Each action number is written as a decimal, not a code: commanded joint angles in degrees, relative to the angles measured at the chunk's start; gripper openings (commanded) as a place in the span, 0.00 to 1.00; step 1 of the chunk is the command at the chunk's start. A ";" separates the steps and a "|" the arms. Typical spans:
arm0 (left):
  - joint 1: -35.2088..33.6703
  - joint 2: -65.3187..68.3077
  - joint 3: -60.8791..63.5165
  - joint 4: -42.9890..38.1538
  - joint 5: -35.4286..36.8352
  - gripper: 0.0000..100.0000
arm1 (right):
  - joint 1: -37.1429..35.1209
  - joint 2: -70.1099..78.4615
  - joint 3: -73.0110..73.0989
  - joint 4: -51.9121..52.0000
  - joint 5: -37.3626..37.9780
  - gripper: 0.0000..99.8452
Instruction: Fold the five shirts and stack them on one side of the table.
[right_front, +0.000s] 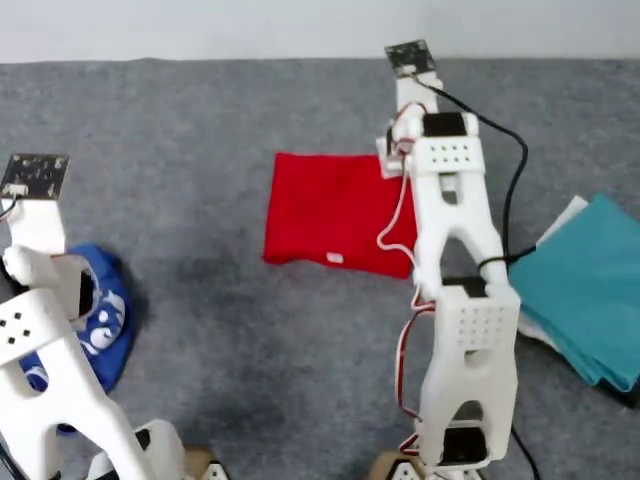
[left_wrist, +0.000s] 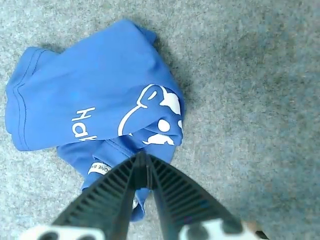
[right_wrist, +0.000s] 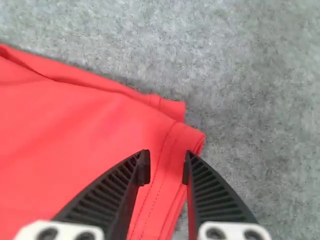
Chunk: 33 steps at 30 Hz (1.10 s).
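A folded red shirt (right_front: 335, 215) lies flat in the middle of the table. My right arm (right_front: 450, 200) stretches to its far right corner. My right gripper (right_wrist: 166, 160) is open just over that corner, one finger on each side of the stitched hem of the red shirt (right_wrist: 75, 150). A crumpled blue shirt (right_front: 105, 315) with white print lies at the left, under my left arm (right_front: 40, 330). My left gripper (left_wrist: 142, 159) is shut, with its tips together over the near edge of the blue shirt (left_wrist: 95, 95). I see nothing pinched between its fingers.
A stack of folded shirts, teal (right_front: 590, 280) on top with a white layer (right_front: 565, 220) beneath, sits at the right edge. Grey felt (right_front: 200, 130) covers the table, with open room between the blue and red shirts.
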<state>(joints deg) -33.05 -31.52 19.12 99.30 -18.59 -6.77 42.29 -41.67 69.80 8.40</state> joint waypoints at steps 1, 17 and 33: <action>-0.18 -1.49 -0.22 -0.62 -0.44 0.01 | -0.13 -1.36 -3.08 -0.40 -0.53 0.13; 0.09 -1.49 2.68 -4.66 -0.44 0.01 | 2.24 1.89 -10.20 5.14 -0.18 0.13; 0.09 -1.49 3.56 -5.01 -0.44 0.01 | 1.89 5.85 -10.29 4.44 -0.18 0.02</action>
<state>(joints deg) -32.97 -31.60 22.90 95.34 -18.77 -5.19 49.05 -48.35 74.90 8.40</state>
